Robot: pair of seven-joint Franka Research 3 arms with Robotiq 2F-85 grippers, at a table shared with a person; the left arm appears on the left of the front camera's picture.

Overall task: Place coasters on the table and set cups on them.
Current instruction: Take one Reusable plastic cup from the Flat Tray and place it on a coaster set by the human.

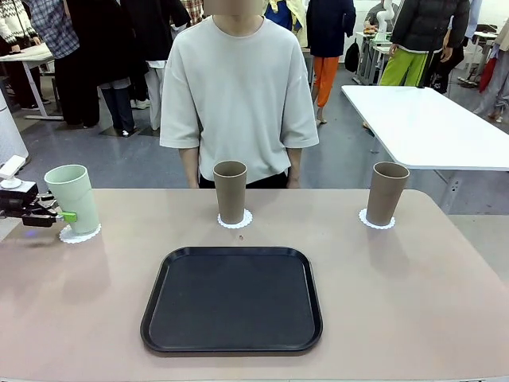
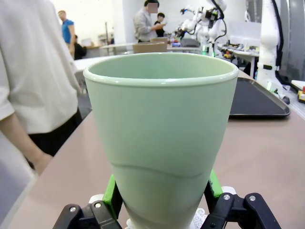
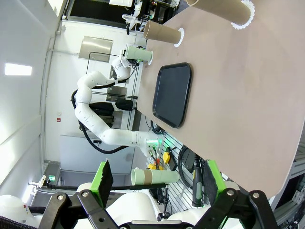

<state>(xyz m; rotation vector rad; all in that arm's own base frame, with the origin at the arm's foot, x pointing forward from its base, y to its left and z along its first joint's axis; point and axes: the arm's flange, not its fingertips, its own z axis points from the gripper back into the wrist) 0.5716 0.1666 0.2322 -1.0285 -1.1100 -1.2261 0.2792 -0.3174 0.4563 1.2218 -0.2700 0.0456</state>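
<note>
Beige worktop [image 1: 413, 286] with rounded corners is seen from the robot's side; a person [image 1: 238, 87] in a pale grey tee is stood at the far edge, arms down.

A black tray [image 1: 232, 299], square with rounded corners, is laid at the near middle of the worktop.

Three cups are noted, each upright on a white scalloped coaster:
- Mint green cup [image 1: 72, 198] at the far left, on its coaster [image 1: 80, 234], of which only the edge is exposed beneath the base.
- Middle brown cup [image 1: 231, 192] just beyond the tray's far edge, on the middle coaster [image 1: 235, 220], directly in front of the person.
- Right brown cup [image 1: 387, 192] at the far right, on the right coaster [image 1: 374, 220]; well apart from the middle one.

Left claw [image 1: 65, 216] is entered from the left edge and is clamped on the lower part of the mint green cup; a green pad is seen against the cup wall. In the left wrist view the cup [image 2: 162, 138] is gripped between both green pads [image 2: 110, 195] near its base, with the scalloped coaster edge showing below.

Right claw [image 3: 157, 179] is held off the worktop, its jaws spread wide with nothing between the pads. The tray [image 3: 172, 94] and the three cups are seen beyond it, sideways.

A small dark speck [image 1: 241, 237] is noted on the worktop between the middle coaster and the tray.
</note>
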